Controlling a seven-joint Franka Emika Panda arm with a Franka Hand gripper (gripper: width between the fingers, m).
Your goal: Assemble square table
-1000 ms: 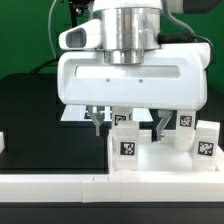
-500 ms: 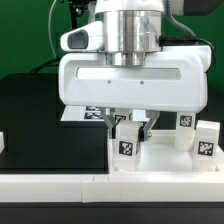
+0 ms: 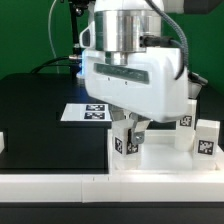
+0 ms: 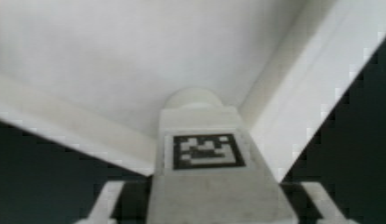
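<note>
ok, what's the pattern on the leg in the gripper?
White leg with black-and-white square tags; clearest in the wrist view.

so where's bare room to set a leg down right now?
Bare black table on the exterior view's left, bordered by the marker board, the border bar and the square slab. Crowded on the exterior view's right: gripper closed on a leg, more legs beside it.

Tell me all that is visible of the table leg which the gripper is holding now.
The leg is a short white post, plastic by its look, with flat sides and a rounded end. At least two faces carry black-and-white square tags. It stands between the fingers of the gripper, which are closed on its sides. In the wrist view its rounded end points toward a corner of the square table. Whether it touches that corner cannot be told.
</note>
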